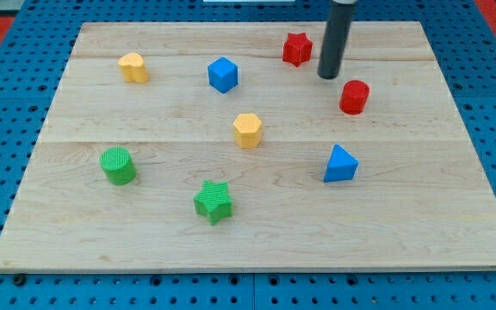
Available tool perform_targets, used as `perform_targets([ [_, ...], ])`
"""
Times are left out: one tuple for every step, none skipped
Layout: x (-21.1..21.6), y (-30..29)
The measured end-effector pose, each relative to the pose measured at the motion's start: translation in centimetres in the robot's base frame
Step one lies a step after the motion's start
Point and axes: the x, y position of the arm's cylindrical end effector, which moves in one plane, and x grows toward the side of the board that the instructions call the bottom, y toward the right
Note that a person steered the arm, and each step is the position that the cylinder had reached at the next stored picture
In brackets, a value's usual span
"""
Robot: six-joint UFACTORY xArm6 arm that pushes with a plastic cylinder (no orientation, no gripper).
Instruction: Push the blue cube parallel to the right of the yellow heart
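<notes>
My tip stands at the far right of the board, between the red star on its left and the red cylinder just to its right and a little nearer; it touches neither, and no block at all. There is no claw on this rig, only the bare rod, so there is nothing to spread or pinch. The blue cube sits in the far half of the board, left of the red star and well apart from the tip. The yellow heart lies further left, near the far left corner, roughly level with the cube but with a clear gap between the 2. I judge the task to be at the approach step: the cube is already on the heart's right side and close to its line, so what remains looks like closing the gap and trimming the alignment. The next move calls for bringing the tip round to the cube's right face, passing the red star without knocking it, then pushing leftward, with a slight push toward the far edge if the cube sits a touch nearer than the heart. The yellow hexagon, blue triangle, green cylinder and green star lie nearer and out of that path.
</notes>
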Motion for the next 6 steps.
perform_targets([
  [1.6, -1.1],
  [5.1, -4.5],
  [1.4, -10.9],
  [0.3, -16.6],
  [4.1, -13.2],
  [3.2, -18.1],
])
